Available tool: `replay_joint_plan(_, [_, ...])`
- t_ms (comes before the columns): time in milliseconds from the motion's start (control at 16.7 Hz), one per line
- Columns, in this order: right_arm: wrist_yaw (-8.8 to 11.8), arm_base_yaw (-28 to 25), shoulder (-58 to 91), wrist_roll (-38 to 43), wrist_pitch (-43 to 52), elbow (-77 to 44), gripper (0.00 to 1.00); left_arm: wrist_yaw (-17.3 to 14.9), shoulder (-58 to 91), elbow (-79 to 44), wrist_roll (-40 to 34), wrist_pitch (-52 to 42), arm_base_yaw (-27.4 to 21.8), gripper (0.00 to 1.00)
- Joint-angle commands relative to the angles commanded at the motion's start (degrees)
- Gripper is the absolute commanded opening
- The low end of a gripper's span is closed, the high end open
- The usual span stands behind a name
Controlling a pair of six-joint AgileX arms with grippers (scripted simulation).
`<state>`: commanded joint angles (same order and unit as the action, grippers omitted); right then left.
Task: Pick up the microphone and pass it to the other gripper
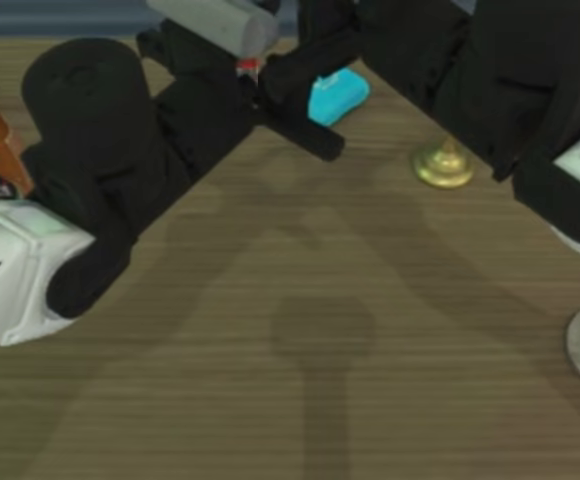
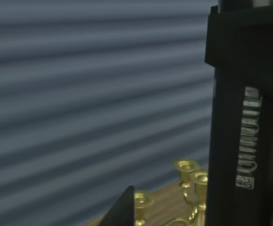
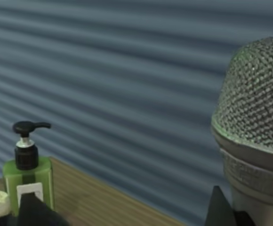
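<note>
Both arms meet raised over the table's far edge | microphone between the two grippers | left gripper and right gripper jaw state: cannot tell | candelabra right.

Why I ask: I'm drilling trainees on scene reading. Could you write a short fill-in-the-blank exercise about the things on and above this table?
1. The microphone has a rounded head made of silver-grey ____.
2. In the right wrist view, the pump bottle has a ____ body under its black pump.
3. In the top view, the gold candelabra stands toward the table's ____ side.
4. The small block by the arms is coloured ____.

Missing words: mesh; green; right; cyan.
</note>
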<state>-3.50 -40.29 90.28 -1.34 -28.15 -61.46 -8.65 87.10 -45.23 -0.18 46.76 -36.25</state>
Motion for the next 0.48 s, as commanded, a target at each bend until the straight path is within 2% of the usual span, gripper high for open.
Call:
replay_joint_plan(420, [0.00, 0.00, 0.00, 0.00, 0.00, 0.00, 0.00, 0.00, 0.00, 0.00, 0.00, 0.00, 0.00, 1.00])
replay_joint_plan(480, [-0.67, -0.01, -0.90, -0.53, -0.15, -0.50, 0.00, 1.64, 0.58, 0.64, 0.76, -0.02, 1.67, 1.00])
